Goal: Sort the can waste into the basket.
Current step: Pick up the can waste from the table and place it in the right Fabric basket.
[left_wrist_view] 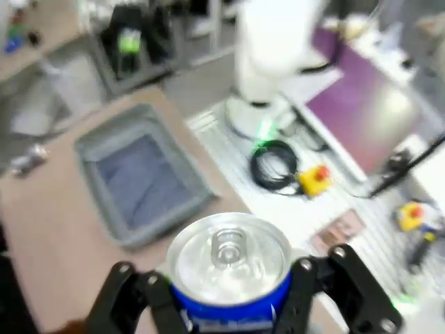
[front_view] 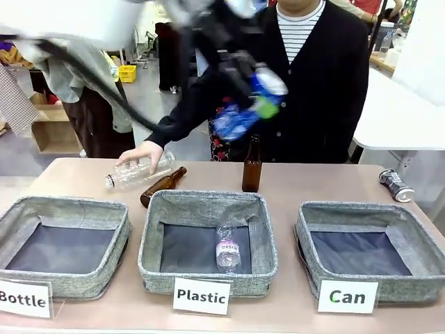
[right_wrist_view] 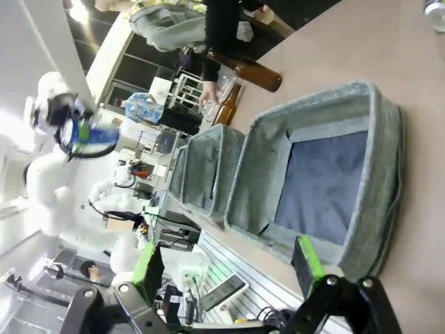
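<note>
While a person's hand (front_view: 142,152) rests on a clear bottle (front_view: 135,170) across the table (front_view: 327,188), the front view has the left gripper (front_view: 254,104) high up and clamped on the blue can (front_view: 233,124) (all blurred up there), at about eleven o'clock from the empty Can basket (front_view: 304,229), with the dented grey can (front_view: 395,185) lying at its one o'clock. Along the left wrist, the blue can (left_wrist_view: 229,268) sits top-up between the fingers (left_wrist_view: 139,299), the basket (left_wrist_view: 132,118) below at ten o'clock. Along the right wrist, the right gripper (right_wrist_view: 228,268) gapes wide, holding nothing, beside that bare basket (right_wrist_view: 250,174); I'd say neither can is sorted yet, one nearing its drop and one untouched.
</note>
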{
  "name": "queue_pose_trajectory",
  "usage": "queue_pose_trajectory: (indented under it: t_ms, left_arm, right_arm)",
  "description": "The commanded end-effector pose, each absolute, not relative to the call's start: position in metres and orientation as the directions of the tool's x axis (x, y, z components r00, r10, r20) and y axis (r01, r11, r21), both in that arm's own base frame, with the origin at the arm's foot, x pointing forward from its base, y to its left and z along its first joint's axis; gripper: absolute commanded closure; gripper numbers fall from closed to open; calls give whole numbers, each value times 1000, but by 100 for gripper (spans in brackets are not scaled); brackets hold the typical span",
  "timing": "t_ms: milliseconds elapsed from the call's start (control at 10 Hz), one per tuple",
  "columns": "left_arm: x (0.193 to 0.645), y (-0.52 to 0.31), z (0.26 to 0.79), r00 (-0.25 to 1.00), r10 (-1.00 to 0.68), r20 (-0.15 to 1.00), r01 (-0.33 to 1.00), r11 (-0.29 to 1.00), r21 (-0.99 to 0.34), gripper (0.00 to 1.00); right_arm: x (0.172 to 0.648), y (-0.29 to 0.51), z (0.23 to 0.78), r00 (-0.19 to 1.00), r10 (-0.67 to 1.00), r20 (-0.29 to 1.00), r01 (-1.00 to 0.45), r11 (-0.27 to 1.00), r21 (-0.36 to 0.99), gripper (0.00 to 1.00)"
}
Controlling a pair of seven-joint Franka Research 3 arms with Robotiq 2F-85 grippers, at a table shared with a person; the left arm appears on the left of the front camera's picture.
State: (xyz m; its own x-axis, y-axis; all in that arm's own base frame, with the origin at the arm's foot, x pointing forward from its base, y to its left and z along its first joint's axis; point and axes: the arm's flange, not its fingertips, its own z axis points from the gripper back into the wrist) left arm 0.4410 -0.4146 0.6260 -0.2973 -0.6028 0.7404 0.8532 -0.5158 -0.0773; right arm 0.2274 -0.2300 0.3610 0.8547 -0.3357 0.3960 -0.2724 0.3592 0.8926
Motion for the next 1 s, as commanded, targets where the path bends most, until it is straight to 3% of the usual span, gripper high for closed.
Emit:
queue_pose_trajectory:
  t_ms: [0,200,500,600,700,800,900]
  left_arm:
    - [518,-524,627,-328,-665,670,818,-556,-151,86]
    - [543,-639,591,-306,-678,669,804,-560,-200,86]
    - [539,-713,525,-241,-697,676,733,-587,-344,86]
    - [531,-721,514,-250,-727,639,733,-574,-365,86]
    - [530,-719,514,-302,-752,587,743,-571,-349,86]
    - [448,-632,459,-243,-692,680,749,-579,-322,86]
    - [448,-632,459,-243,-692,680,749,-579,-322,86]
  right_arm:
    - [198,-236,361,867,-313,386,-288,318,903,0]
    - [184,-264,349,861,-367,352,-270,256,928,0]
    - [186,-309,332,837,-461,295,-262,136,955,0]
    - [176,-270,344,856,-403,323,-245,234,941,0]
    - [176,-270,344,856,-403,323,-245,234,941,0]
    - [176,-270,344,856,-403,323,-245,234,941,0]
    - [176,-270,344,856,-403,323,-245,234,941,0]
